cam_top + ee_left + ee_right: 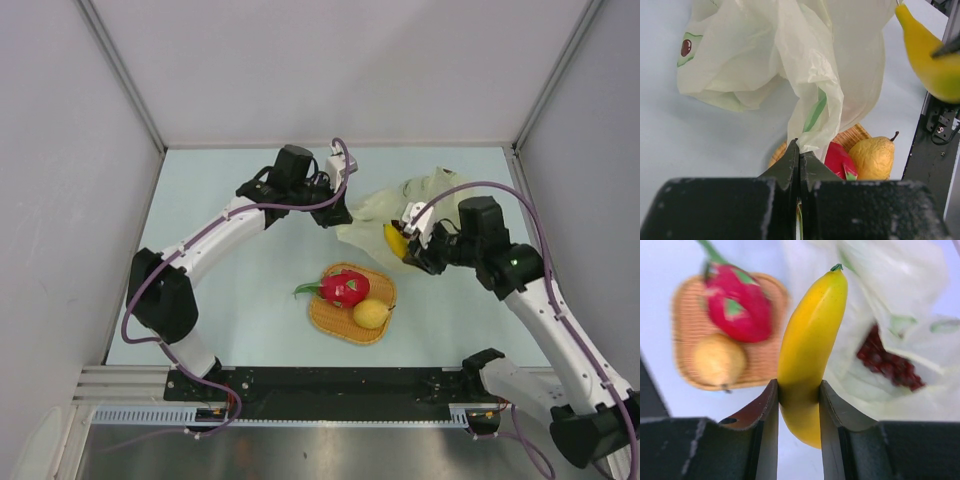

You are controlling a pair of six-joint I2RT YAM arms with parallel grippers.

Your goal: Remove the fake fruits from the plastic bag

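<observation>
Two loads held.
A quarter open, the right gripper (798, 386) pinches the banana (812, 325); the left gripper (800, 150), pressed together, nips the plastic bag (805, 65) film.

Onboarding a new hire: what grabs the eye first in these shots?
The yellow banana, clamped in the right fingers beside the plastic bag, right of centre. The left fingers pinch the bag's edge. Dragon fruit and pear sit on the orange mat nearer the bases; dark grapes show inside the bag.
</observation>
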